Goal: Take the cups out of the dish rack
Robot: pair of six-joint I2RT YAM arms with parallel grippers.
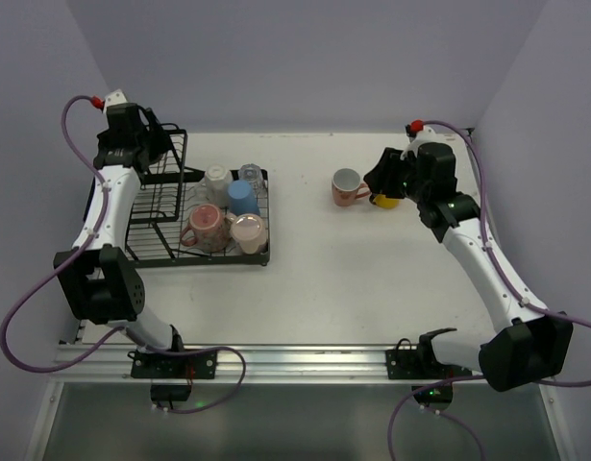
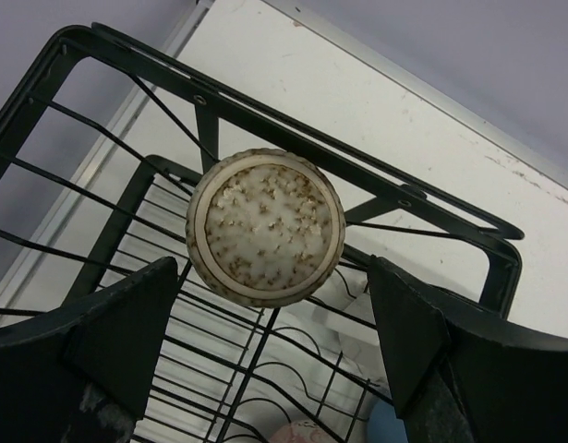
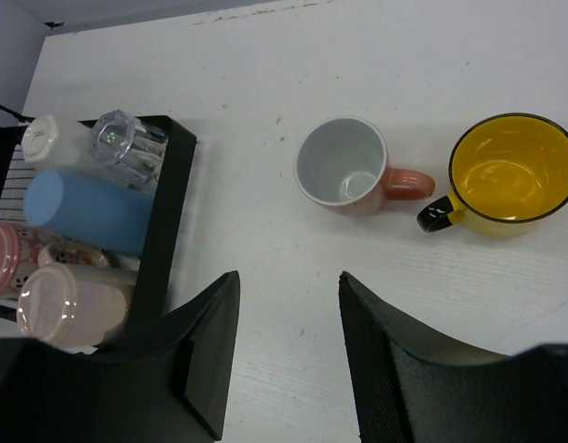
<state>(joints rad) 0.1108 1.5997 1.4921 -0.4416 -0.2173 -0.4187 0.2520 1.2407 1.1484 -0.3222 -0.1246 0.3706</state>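
Note:
The black wire dish rack [image 1: 266,219] stands at the left. Its tray section holds a white cup [image 1: 216,179], a clear glass [image 1: 250,175], a blue cup [image 1: 242,197], a pink mug [image 1: 207,224] and a pale pink cup [image 1: 248,231]. My left gripper [image 1: 160,144] is open above the basket section [image 2: 293,111], over an upside-down speckled beige cup [image 2: 265,226] that sits just beyond its fingertips [image 2: 126,323]. A salmon mug [image 3: 344,168] and a yellow mug [image 3: 510,175] stand upright on the table. My right gripper [image 3: 288,305] is open and empty, hovering near them.
The white table [image 1: 372,279] ends at purple walls at the back and sides. In the right wrist view the rack's edge [image 3: 168,221] lies at the left, with the blue cup [image 3: 90,214] and the glass [image 3: 126,143] behind it.

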